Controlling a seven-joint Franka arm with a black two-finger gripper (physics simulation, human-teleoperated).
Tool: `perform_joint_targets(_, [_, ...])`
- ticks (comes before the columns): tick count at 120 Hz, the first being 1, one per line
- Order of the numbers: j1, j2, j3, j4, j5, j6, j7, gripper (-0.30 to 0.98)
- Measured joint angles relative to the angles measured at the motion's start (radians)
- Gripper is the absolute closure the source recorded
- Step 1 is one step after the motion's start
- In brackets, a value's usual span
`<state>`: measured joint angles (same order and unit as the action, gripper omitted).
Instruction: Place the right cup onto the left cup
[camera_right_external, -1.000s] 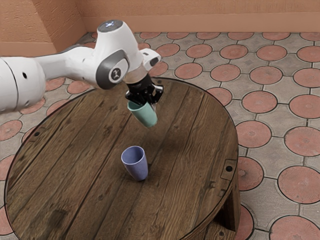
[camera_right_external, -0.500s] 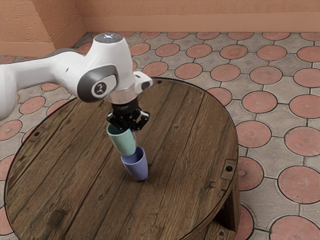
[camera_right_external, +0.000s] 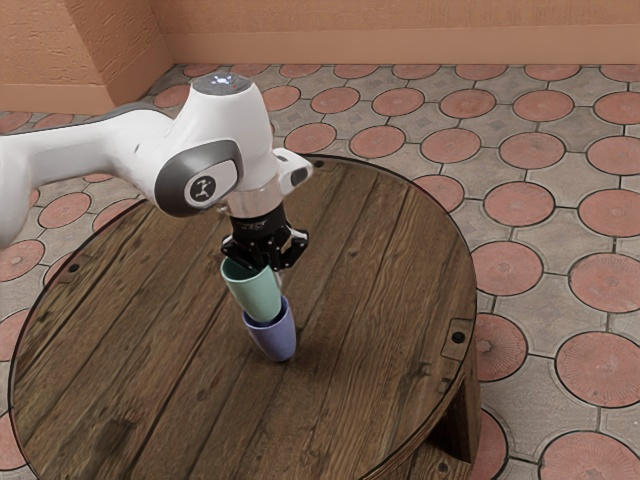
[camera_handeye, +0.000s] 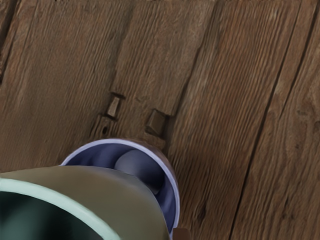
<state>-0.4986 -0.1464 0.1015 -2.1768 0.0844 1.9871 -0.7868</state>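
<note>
While fingers (camera_right_external: 290, 258) hold green cup (camera_right_external: 253, 293) near its rim, lower end of this cup is at mouth of purple cup (camera_right_external: 275, 343) (how deep, I cannot tell). Green cup leans little; purple cup stands below, on round wooden desk (camera_right_external: 130, 340).

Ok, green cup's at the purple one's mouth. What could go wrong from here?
Two risks:
1. The green cup looks off-centre in the purple cup, with a gap on one side, so it may catch the rim.
2. The purple cup stands unsupported on the table; a sideways push from the gripper could slide or tip it.
</note>
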Motion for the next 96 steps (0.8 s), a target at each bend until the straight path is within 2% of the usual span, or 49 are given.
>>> perform_joint_targets(12, [0.005, 0.005, 0.000, 0.000, 0.000, 0.008, -0.014, 0.78])
perform_joint_targets(36, [0.004, 0.007, 0.000, -0.002, -0.005, 0.022, -0.032, 0.36])
perform_joint_targets(60, [0.004, -0.028, 0.006, 0.047, 0.005, 0.005, -0.030, 0.15])
perform_joint_targets(72, [0.013, -0.039, 0.001, 0.224, 0.030, -0.054, 0.096, 0.10])
perform_joint_targets(79, [0.059, -0.020, -0.003, 0.330, 0.039, -0.085, 0.180, 0.08])
perform_joint_targets(86, [0.121, 0.046, 0.007, 0.469, 0.045, -0.131, 0.255, 0.06])
perform_joint_targets(96, [0.149, 0.150, 0.075, 0.634, 0.051, -0.203, 0.344, 0.05])
